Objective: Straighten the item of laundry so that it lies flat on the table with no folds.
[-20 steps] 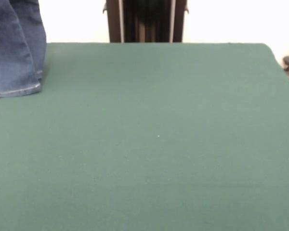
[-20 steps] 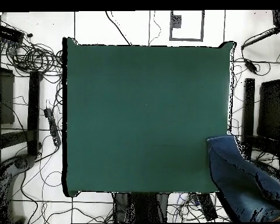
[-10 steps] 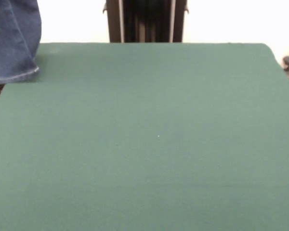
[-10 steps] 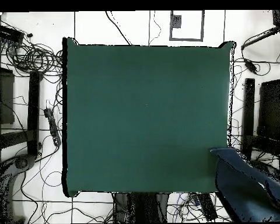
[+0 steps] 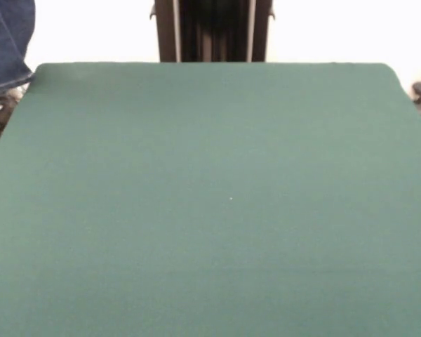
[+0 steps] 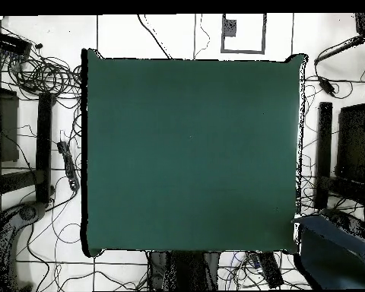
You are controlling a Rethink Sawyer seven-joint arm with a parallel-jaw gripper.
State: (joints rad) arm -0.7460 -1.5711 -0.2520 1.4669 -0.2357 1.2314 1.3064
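Note:
Blue denim [image 5: 5, 42] with a stitched hem, seemingly a leg of the item of laundry, hangs at the upper left corner of the front view, just beyond the table's [image 5: 210, 196] far left corner. In the overhead view the same denim [image 6: 334, 255] lies off the table [image 6: 189, 152], past its lower right corner. What holds it up is out of view. Nothing lies on the dark green top. Neither view shows the gripper or the arm.
The dark robot pedestal [image 5: 212, 31] stands behind the table's far edge. Tangled cables [image 6: 41, 76] cover the floor to the left of the table in the overhead view, and black equipment [image 6: 353, 144] stands to its right.
The denim hung over the table's corner a second ago. It has since drawn away off the table, up and left in the front view, down and right in the overhead view.

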